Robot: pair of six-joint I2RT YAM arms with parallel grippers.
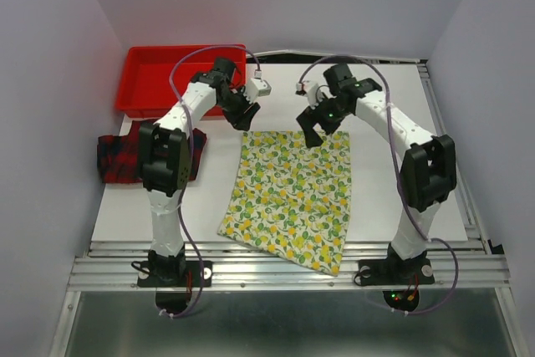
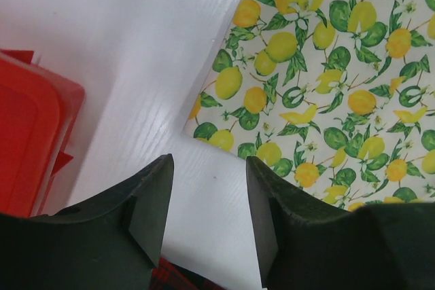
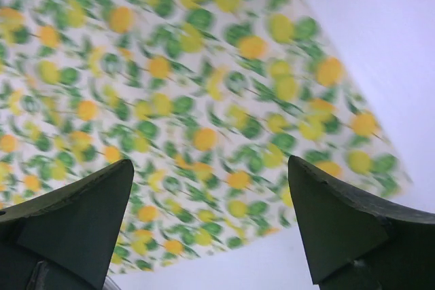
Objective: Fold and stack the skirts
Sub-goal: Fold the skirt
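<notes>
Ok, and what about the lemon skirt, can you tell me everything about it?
The lemon skirt is thin white cloth printed with yellow lemons and green leaves. It lies spread flat and slightly askew on the white table. Nothing holds it: the left gripper and right gripper hover open at its far edge.

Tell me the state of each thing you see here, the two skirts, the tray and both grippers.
lemon skirt, spread out flat on the table.
plaid skirt, apart at the table's left edge, partly hidden by the left arm.
red tray, nothing visible inside.
left gripper, jaws open, holding nothing.
right gripper, jaws wide open, holding nothing.
</notes>
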